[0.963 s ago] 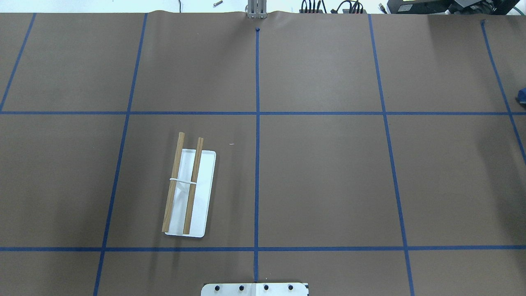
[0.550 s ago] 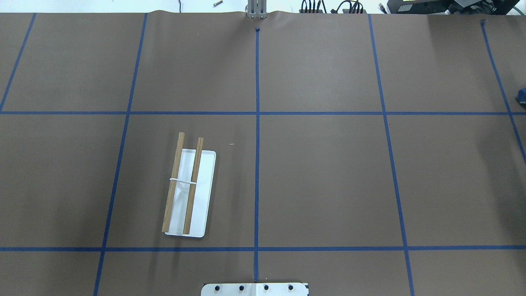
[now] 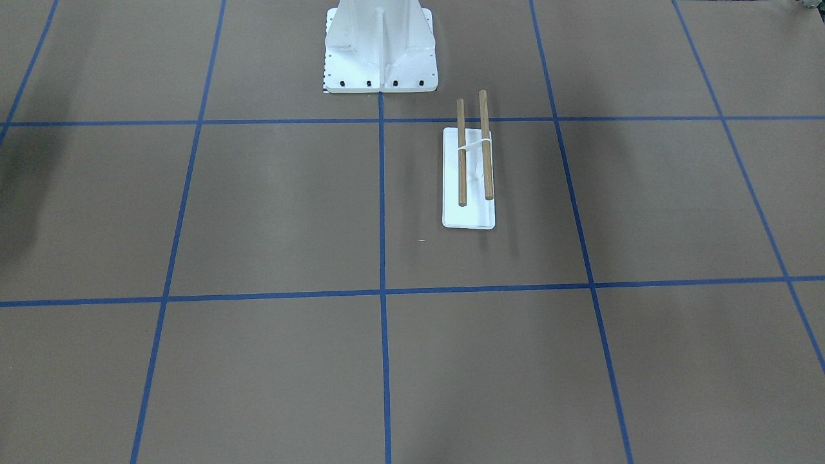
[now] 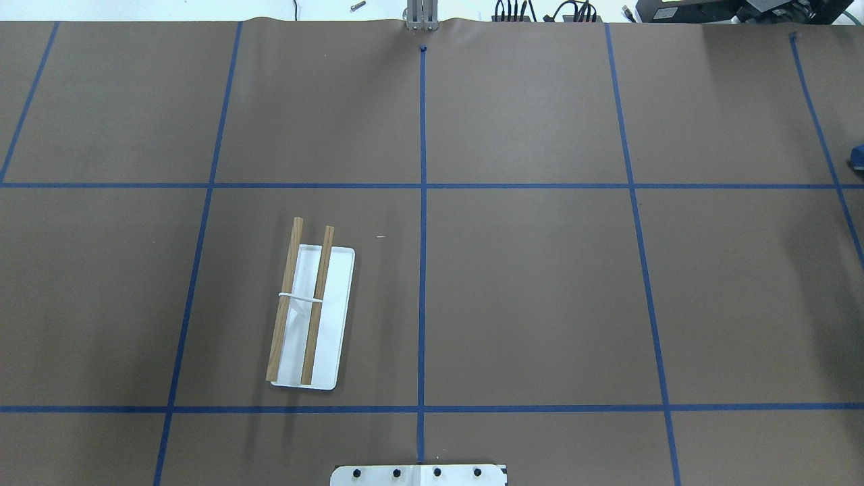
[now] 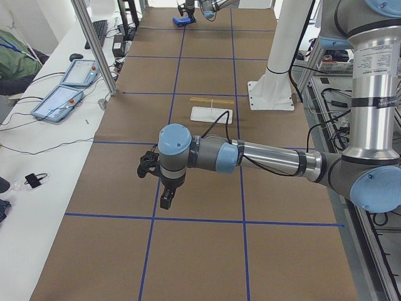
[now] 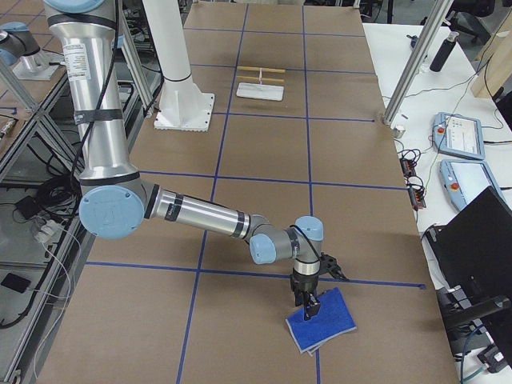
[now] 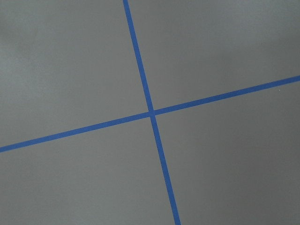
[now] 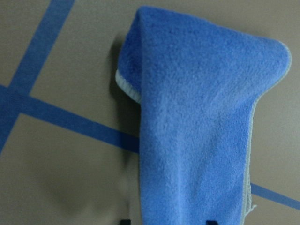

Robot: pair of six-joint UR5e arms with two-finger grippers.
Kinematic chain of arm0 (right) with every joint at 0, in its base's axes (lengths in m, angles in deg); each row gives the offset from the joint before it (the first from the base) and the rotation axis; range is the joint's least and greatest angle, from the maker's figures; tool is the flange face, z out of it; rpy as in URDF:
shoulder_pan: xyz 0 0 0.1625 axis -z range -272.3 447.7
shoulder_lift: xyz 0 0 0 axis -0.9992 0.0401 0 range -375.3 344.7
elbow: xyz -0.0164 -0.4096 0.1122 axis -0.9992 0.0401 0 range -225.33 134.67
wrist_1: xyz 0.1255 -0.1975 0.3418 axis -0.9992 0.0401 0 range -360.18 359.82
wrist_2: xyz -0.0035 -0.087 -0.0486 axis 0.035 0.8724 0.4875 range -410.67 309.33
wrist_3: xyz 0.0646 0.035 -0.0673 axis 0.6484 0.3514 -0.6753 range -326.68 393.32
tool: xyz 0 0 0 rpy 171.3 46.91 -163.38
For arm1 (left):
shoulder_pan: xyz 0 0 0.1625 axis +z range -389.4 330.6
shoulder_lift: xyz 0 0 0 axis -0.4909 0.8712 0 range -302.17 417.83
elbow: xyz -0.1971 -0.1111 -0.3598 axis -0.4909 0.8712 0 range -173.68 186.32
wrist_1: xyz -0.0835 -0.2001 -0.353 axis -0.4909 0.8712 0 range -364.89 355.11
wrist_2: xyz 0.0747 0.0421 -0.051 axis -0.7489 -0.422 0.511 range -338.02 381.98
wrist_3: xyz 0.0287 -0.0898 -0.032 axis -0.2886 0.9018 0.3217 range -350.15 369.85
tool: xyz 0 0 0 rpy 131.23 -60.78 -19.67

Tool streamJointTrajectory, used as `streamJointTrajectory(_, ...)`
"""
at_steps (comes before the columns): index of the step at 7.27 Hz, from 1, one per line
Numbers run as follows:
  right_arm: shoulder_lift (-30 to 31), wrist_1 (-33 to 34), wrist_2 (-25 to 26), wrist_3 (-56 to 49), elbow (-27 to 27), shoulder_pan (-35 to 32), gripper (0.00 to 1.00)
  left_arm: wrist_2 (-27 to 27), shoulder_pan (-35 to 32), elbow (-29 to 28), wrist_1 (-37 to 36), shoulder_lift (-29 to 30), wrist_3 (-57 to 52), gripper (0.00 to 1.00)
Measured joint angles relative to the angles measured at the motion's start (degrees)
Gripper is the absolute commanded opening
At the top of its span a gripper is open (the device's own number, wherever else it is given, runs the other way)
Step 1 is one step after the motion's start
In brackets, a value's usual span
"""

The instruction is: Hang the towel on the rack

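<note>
The towel [image 6: 326,322] lies folded at the table's [image 4: 540,304] far right end, with the right gripper [image 6: 309,304] at its edge. The rack [image 4: 334,317] stands well apart, left of centre. The left gripper [image 5: 165,200] hangs over a tape crossing [image 7: 151,112]. Whether either gripper is clenched or released, I cannot tell.

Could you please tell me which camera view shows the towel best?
The right wrist-mounted view: the towel fills it, fleece and grey edging clear. Exterior right shows it small; overhead, only an edge sliver; front-facing, nothing.
</note>
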Motion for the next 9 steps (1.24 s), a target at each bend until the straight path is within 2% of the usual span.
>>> streamJointTrajectory(4,-0.1,0.0,0.2,0.0,1.0,0.3,0.45,0.0,0.0,-0.4,0.0,0.0,-0.1,0.99)
streamJointTrajectory(6,-0.1,0.0,0.3,0.0,1.0,0.4,0.04,0.0,0.0,-0.4,0.0,0.0,-0.1,0.99)
streamJointTrajectory(7,-0.3,0.0,0.3,0.0,1.2,0.5,0.00,0.0,0.0,-0.4,0.0,0.0,-0.1,0.99)
streamJointTrajectory(9,-0.6,0.0,0.3,0.1,1.7,0.5,0.00,0.0,0.0,-0.4,0.0,0.0,-0.1,0.99)
